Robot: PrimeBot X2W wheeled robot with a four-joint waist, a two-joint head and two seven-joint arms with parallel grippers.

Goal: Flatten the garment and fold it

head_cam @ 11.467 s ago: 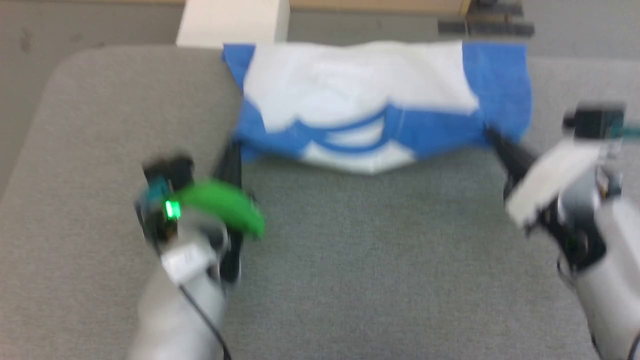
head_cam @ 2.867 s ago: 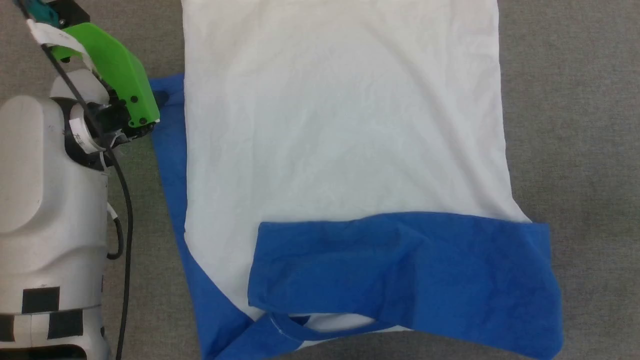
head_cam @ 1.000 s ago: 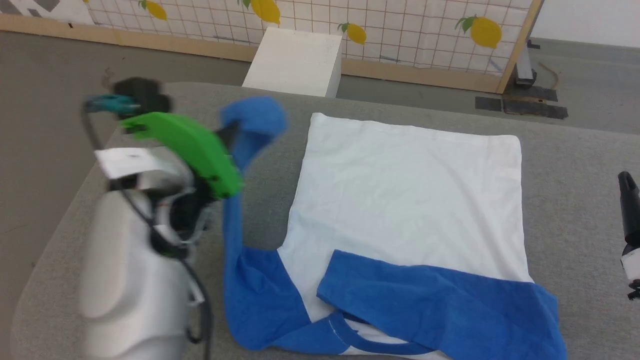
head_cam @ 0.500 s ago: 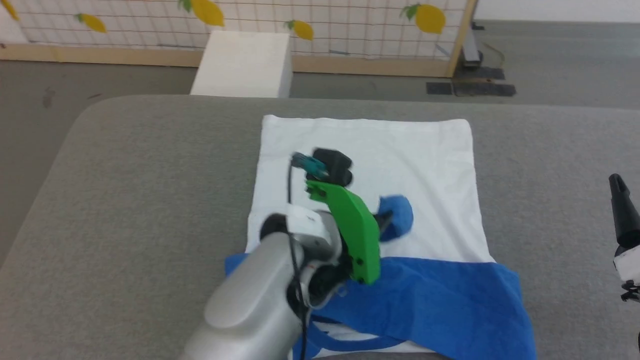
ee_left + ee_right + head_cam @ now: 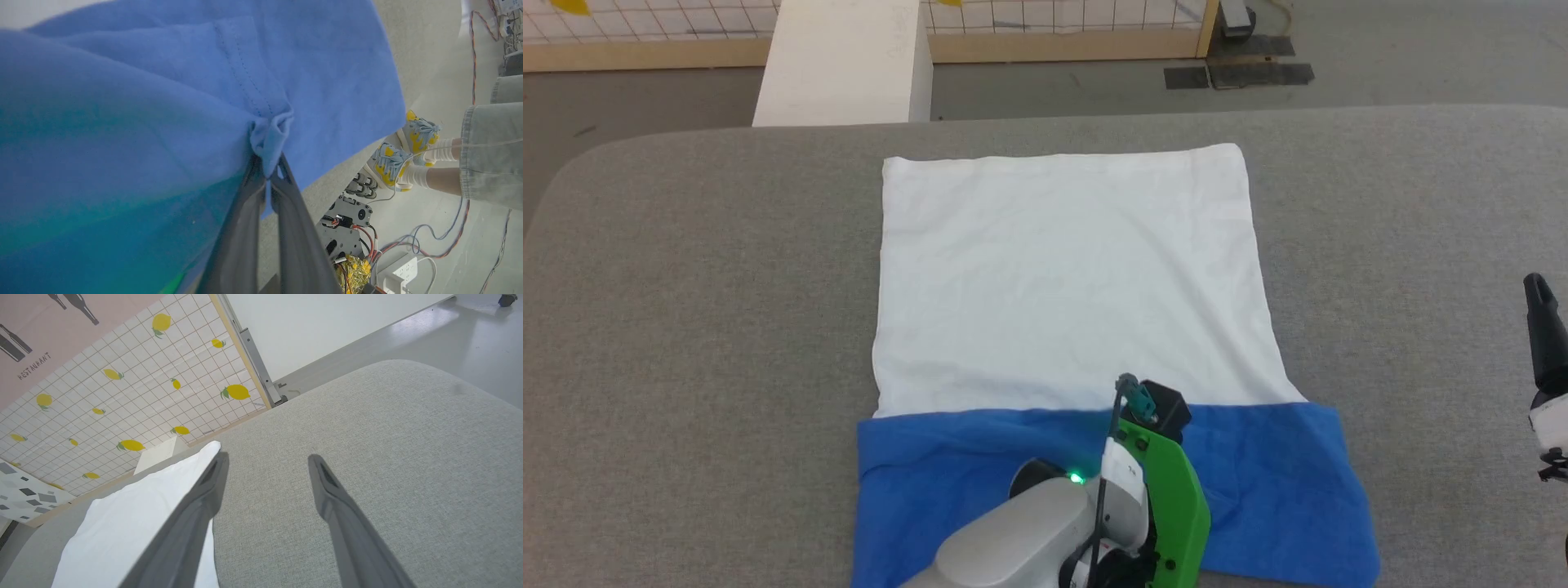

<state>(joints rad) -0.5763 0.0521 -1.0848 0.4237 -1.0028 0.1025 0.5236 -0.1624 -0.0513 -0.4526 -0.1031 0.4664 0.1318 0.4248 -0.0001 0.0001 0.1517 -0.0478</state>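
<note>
The garment (image 5: 1062,269) lies flat mid-surface (image 5: 686,327), its white body smooth toward the far edge and its blue sleeves folded across the near end as one band. The left gripper (image 5: 267,163) is clenched on bunched blue sleeve fabric. The right gripper (image 5: 265,461) is spread and empty, near the right edge.

"RESTAURANT" on pink panel (image 5: 49,330), right wrist cam

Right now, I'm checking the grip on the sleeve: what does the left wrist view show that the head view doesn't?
Left wrist view: the left gripper shut on a blue fold of the garment, and a person's shoes. Head view: the garment's white body lying flat, and the right gripper. Both: blue fabric over the grey table.
</note>
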